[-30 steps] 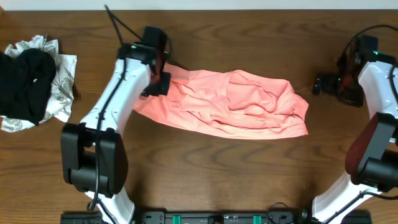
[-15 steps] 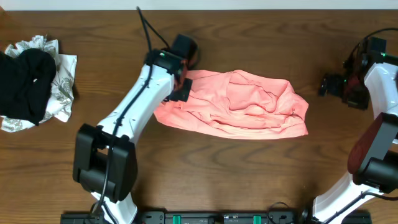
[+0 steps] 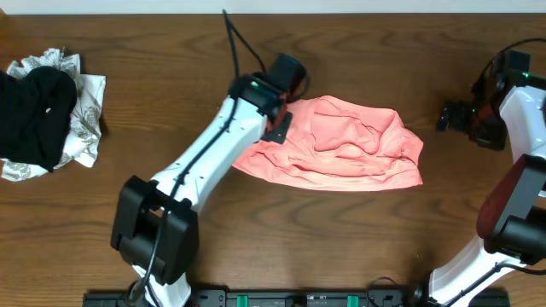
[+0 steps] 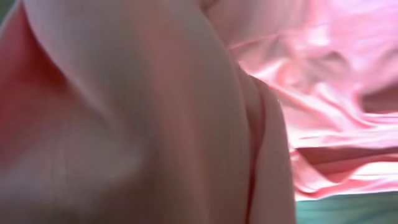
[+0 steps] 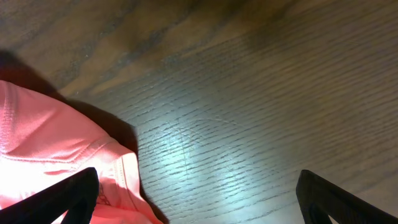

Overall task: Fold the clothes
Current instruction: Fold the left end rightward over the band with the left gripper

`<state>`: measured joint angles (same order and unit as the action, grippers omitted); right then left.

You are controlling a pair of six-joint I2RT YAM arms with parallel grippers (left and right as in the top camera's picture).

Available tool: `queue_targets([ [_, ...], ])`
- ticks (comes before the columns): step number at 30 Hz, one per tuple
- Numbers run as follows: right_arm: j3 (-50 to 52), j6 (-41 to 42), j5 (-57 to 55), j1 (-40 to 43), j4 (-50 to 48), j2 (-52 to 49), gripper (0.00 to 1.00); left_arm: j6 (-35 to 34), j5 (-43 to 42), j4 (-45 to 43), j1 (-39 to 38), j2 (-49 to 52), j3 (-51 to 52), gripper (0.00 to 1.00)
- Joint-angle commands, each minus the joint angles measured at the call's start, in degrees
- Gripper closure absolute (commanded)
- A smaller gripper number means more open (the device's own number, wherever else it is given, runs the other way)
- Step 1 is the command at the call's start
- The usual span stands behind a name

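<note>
White tubular links with black joint housings on left arm (image 3: 205,162); thin black cable (image 3: 235,38) off the wrist, small green light (image 3: 255,83). Right arm (image 3: 522,119): white shell, dark red elbow section (image 3: 503,205), black wrist, matte black fingers (image 5: 65,193).

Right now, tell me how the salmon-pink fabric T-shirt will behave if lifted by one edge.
Probably floppy: the salmon-pink fabric T-shirt lies in soft rumpled folds on the brown wooden table, so it should sag. Likely light: the left wrist view shows thin cloth curving smoothly. Pushed, it would probably bunch, not slide whole.
</note>
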<state>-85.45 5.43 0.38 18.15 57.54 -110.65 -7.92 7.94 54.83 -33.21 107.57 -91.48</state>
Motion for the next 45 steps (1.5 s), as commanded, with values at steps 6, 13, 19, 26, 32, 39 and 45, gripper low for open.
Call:
queue_targets([
  [6,0.1,0.5,-0.3,0.3,-0.5,0.5,0.01,-1.0,0.9,-3.2,-4.0,-0.2,-1.2,0.93],
  [13,0.2,0.6,-0.3,0.3,-0.5,0.5,0.01,-1.0,0.0,-4.6,-4.3,3.0,-0.9,0.88],
  [19,0.2,0.6,-0.3,0.3,-0.5,0.5,0.01,-1.0,0.0,-5.0,-5.3,4.7,-0.9,0.87],
  [26,0.2,0.6,-0.1,0.3,-0.3,0.5,0.01,-1.0,0.0,-5.8,-5.3,4.7,-0.9,0.88],
  [32,0.2,0.6,-0.1,0.3,-0.3,0.5,0.01,-1.0,0.1,-6.2,-5.3,4.8,-0.9,0.88],
  [39,0.2,0.6,0.3,0.2,-0.3,0.5,0.01,-1.0,0.1,-6.1,-5.3,4.8,-0.9,0.88],
  [45,0.2,0.6,0.4,0.2,-0.3,0.5,0.01,-1.0,0.1,-6.1,-5.3,4.8,-0.9,0.88],
])
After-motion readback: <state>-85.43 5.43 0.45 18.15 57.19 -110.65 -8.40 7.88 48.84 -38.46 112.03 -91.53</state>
